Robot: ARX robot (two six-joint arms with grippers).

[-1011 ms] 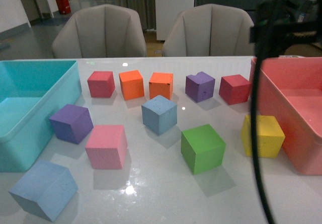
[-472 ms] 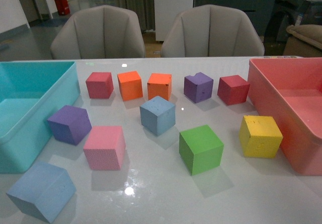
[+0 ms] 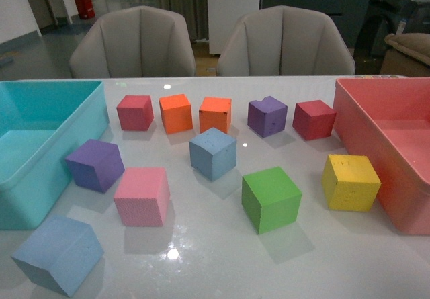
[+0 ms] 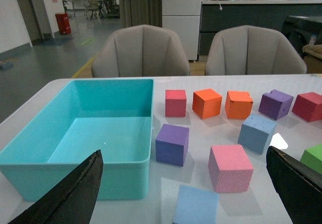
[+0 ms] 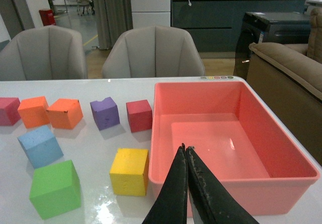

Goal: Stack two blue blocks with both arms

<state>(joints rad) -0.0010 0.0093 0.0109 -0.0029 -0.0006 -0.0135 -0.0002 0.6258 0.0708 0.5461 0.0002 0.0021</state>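
In the front view neither arm shows. One blue block [image 3: 212, 152] sits at the centre of the frame on the white table [image 3: 201, 272], turned corner-on. The other blue block [image 3: 58, 254] lies in the lower left corner, well apart from the first. Between them stand a purple cube [image 3: 95, 164] and a pink cube [image 3: 141, 195], side by side. The teal bin [image 3: 87, 121] fills the left edge and the salmon bin [image 3: 349, 104] the right edge. Across the upper middle runs a row of cubes: red, orange, orange, a notched purple cube [image 3: 267, 116], then red. A green cube [image 3: 271, 198] and a yellow cube [image 3: 350, 181] sit right of centre, lower down. In the left wrist view the left gripper [image 4: 183, 152] is spread wide and holds nothing, its two black fingers [image 4: 75, 194] far apart. The nearer blue block [image 4: 196, 205] lies close to the camera between those fingers, just beside the teal bin's wall [image 4: 128, 176]. The farther blue block [image 4: 257, 133] sits beyond the pink cube. In the right wrist view the right gripper [image 5: 184, 148] has its fingers pressed together with nothing between them, hanging over the salmon bin's near wall [image 5: 271, 196]. One blue block [image 5: 40, 146] shows there, just beyond the green cube and well apart from the gripper.
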